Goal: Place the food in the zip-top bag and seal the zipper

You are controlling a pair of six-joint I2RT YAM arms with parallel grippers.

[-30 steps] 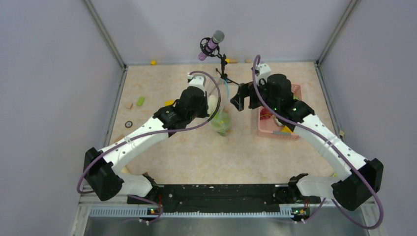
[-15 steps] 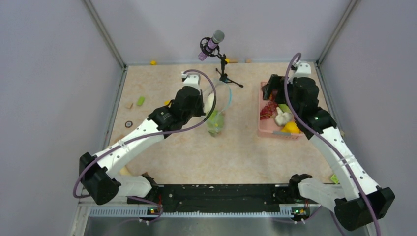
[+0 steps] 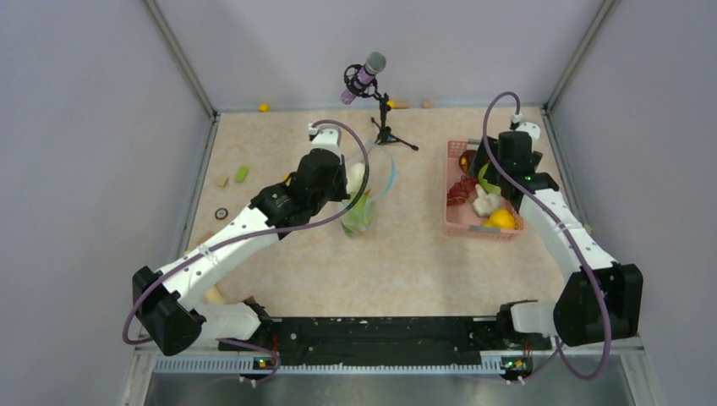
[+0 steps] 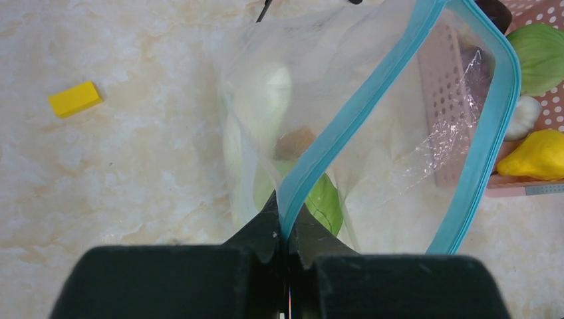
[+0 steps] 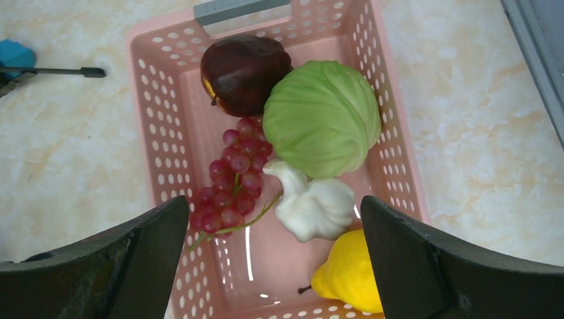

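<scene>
1. Two arms reach out over the beige tabletop (image 3: 423, 254). My left gripper (image 4: 286, 222) is pressed together on the zipper (image 4: 362, 109), pinching the light blue strip at its near end.
2. From that pinch the zip-top bag (image 4: 425, 133) hangs with its mouth gaping, the blue strip forming a wide open loop. In the overhead view the bag sits left of the table's middle, apart from the pink basket (image 5: 154, 100).
3. Inside the bag I can see a white oblong vegetable (image 4: 259, 100) against the far wall and a green leaf (image 4: 326, 203) near my fingers. A small tan piece (image 4: 296, 141) lies between them.
4. My right gripper (image 5: 273, 212) is spread wide, one dark finger at each lower corner of its wrist view, hovering above the basket.
5. Five toy pieces lie in the basket. At the far end, by the grey handle, is a dark red fruit (image 5: 245, 72), touching a pale green cabbage (image 5: 322, 116).
6. A bunch of red grapes (image 5: 233, 186) runs along the left wall. A white garlic bulb (image 5: 312, 207) rests against the cabbage's near side, and a yellow fruit (image 5: 349, 276) fills the near corner.
7. A yellow block (image 4: 75, 98) lies on the table beside the bag, and a microphone (image 3: 365, 72) stands at the far edge.
</scene>
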